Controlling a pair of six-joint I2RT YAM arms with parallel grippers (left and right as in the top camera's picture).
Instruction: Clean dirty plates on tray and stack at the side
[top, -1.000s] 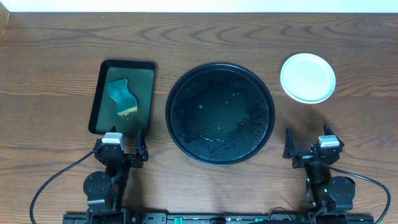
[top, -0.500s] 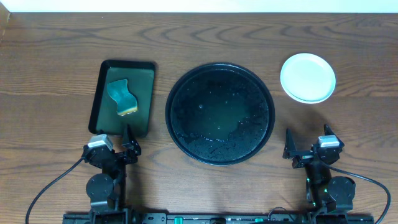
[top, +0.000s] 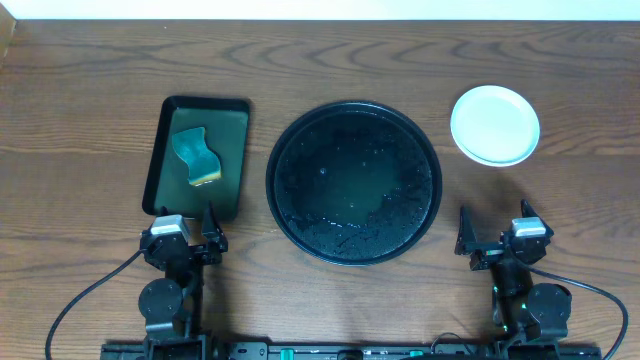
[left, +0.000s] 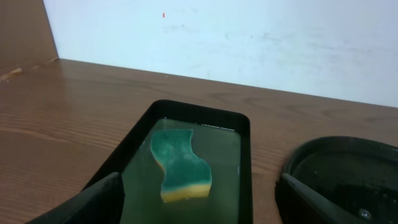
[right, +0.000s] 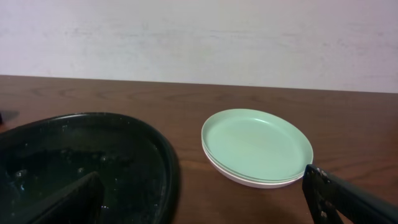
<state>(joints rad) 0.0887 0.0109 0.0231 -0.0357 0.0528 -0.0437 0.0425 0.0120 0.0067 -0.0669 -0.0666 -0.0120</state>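
Wood-grain table (top: 320, 60) runs the full width, w/ a white wall at the far edge in both wrist views. Far L: small rect. black tray (top: 205, 101) (left: 246, 155) w/ a green floor, looks wet. A teal sponge (top: 196, 157) (left: 180, 165) w/ a yellow underside lies flat in it. Left gripper (top: 187, 222) (left: 199, 211) is raised at the near table edge, just before that tray's near rim, jaws spread wide, nothing btwn them.

Centre: big round black tray (top: 272, 180) (left: 348, 162) (right: 81, 149), just beside the rect. one, not touching. Its floor is glossy w/ droplets and a greenish film.

R of it, apart from its rim and toward the far side: the plates (top: 495, 125) (right: 256, 144), stacked on bare table, mint one on top, white edge at the bottom; exact count can't tell. Right gripper (top: 496, 225) (right: 205, 211) is near the table's front edge, well short of the stack, jaws parted and empty. Round tray's rim fills its view to the L.
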